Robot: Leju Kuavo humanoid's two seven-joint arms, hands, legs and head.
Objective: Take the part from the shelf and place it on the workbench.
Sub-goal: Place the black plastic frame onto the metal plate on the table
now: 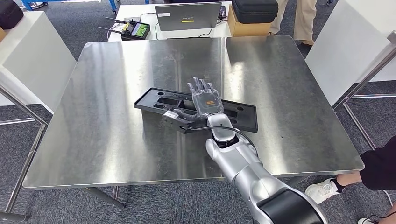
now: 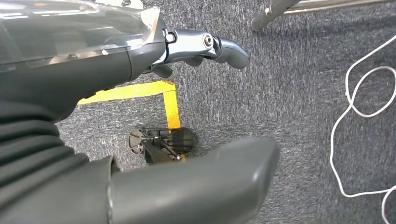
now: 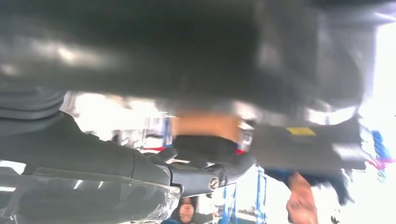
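The part (image 1: 154,100), a long flat black moulded piece with cut-outs, lies on the steel workbench (image 1: 116,135) near its middle. My right hand (image 1: 205,100) is stretched out flat over the part's middle, with straight fingers pointing away from me and the thumb (image 1: 172,115) out to the left at the part's near edge. In the right wrist view the thumb (image 3: 187,51) is a dark blur close to the camera. My left hand (image 2: 93,74) hangs over grey carpet, its fingers apart and holding nothing.
A laptop (image 1: 188,16), a controller (image 1: 136,29) and a black case (image 1: 254,10) on a cardboard box sit on a table behind the bench. White tables (image 1: 28,56) flank both sides. A person's shoe (image 1: 322,189) is at the right corner. A white cable (image 2: 355,107) lies on the carpet.
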